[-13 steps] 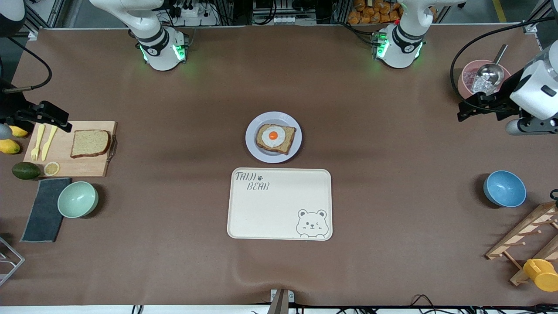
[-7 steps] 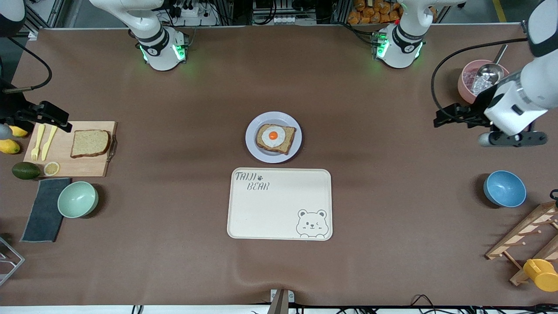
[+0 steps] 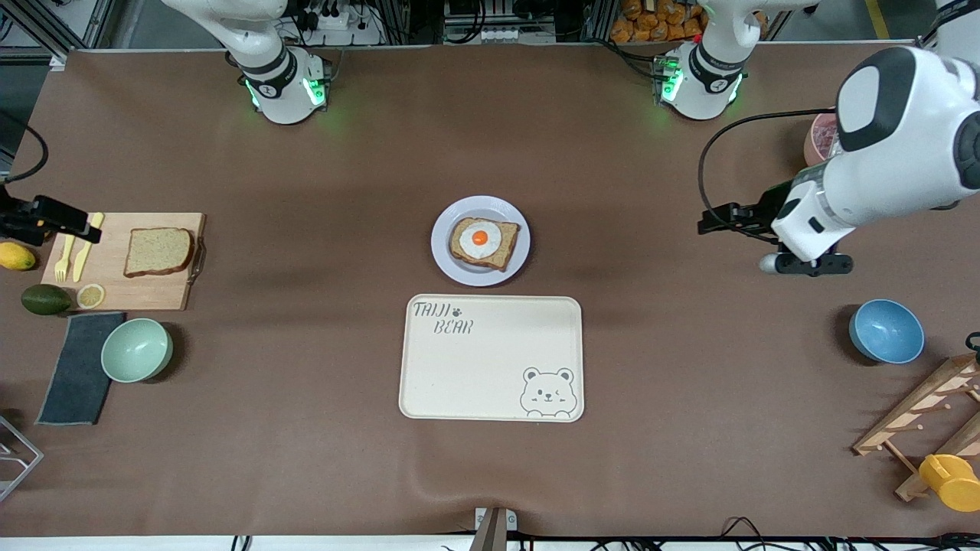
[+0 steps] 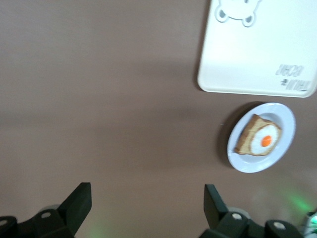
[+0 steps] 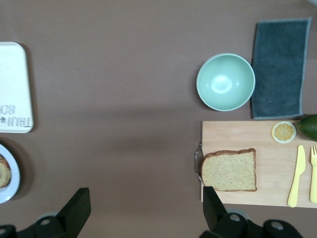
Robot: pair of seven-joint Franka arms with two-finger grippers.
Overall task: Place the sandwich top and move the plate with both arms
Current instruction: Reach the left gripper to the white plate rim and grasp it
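plate (image 3: 442, 256) – egg-topped slice (image 3: 484, 242)

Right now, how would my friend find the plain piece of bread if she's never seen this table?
Look toward the right arm's end of the table for the wooden cutting board. The sandwich top lies flat on it, beside a yellow fork and yellow knife. Unlike the slice on the plate, it has no fried egg.

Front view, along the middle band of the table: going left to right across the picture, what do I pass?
Cutting board → sandwich top on that board → plate with the egg slice → left gripper, up in the air over bare table.
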